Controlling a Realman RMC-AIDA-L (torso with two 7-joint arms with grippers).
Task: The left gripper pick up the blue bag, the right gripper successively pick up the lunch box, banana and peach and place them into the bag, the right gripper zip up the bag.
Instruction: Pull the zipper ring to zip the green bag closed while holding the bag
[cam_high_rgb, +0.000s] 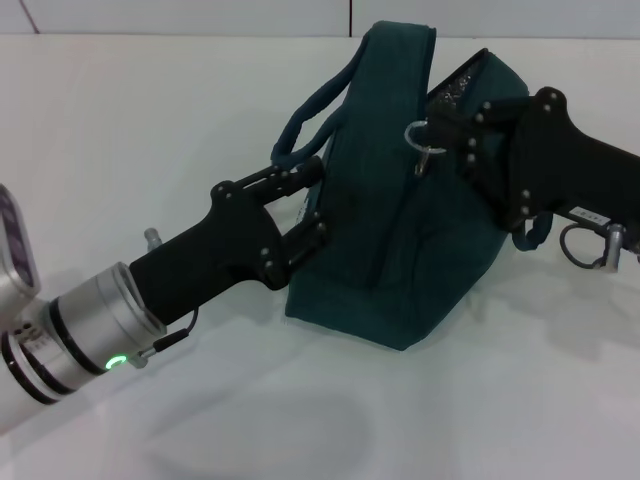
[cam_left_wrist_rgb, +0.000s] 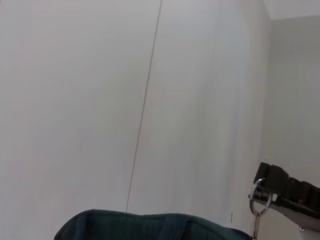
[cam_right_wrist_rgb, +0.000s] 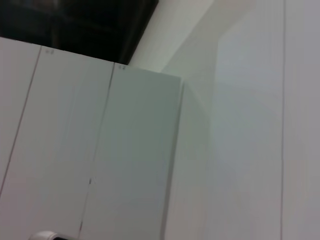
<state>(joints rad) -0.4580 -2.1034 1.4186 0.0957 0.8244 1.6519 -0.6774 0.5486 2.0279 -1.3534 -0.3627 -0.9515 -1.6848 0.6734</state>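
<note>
Near table's far edge, centre: blue bag (cam_high_rgb: 400, 240) stood upright on white table (cam_high_rgb: 150, 150). Left gripper (cam_high_rgb: 312, 205) jaws closing on bag's left side edge, below handle, likely to steady it. Right gripper (cam_high_rgb: 455, 125) at zipper pull (cam_high_rgb: 424, 142), jaws apparently pinching it, for zipping. Lunch box, banana, peach not visible, presumably inside.

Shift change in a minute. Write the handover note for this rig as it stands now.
Left tool: closing on the blue bag, at its left side by the handle.
Right tool: at the bag's top by the metal zipper pull; whether it grips the pull cannot be told.
Lunch box, banana, peach: none in view on the white table; probably already inside the bag, but its contents are hidden.
Done: bag stood upright on the table.
Left: silver lining shows at the top behind the right tool, so the zipper seems not fully shut. Finish zipping.
</note>
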